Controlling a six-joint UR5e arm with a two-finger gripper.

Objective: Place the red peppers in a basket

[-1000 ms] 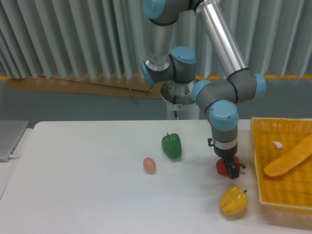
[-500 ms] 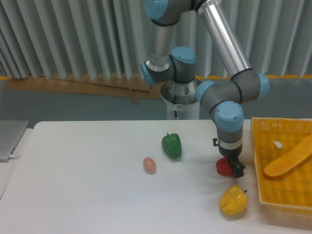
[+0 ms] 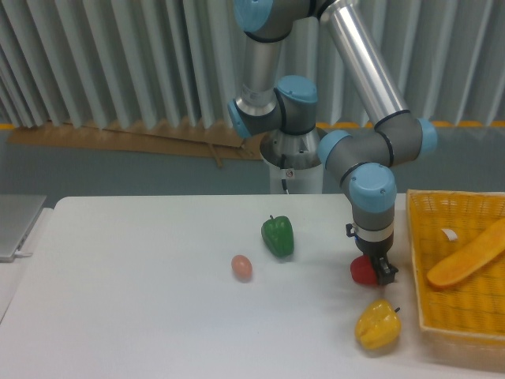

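Since a second ago the arm has swung its wrist a little to the right, toward the basket side of the table, and the small glossy red bell pepper has gone with it by only a slight amount; over the last half second almost nothing has shifted. The two-finger black gripper hangs straight down from the grey and blue wrist, with its tips at the level of the red pepper and covering the pepper's right side. The fingers look set against the pepper, but whether they are clamped on it or merely beside it cannot be told from this view. The red pepper sits low at the white table, just left of the large rectangular yellow-orange basket with woven mesh walls, and outside it. Whether the pepper rests on the table or is lifted just clear is not plain. Just below it, near the front edge, lies the lumpy yellow bell pepper, close to the basket's left wall but apart from it. Inside the basket lies a long orange vegetable-shaped piece, set on a slant, with a small white scrap near it. Farther left on the table stands the glossy green bell pepper, and to its lower left a small pinkish egg-shaped object, both well apart from the gripper.
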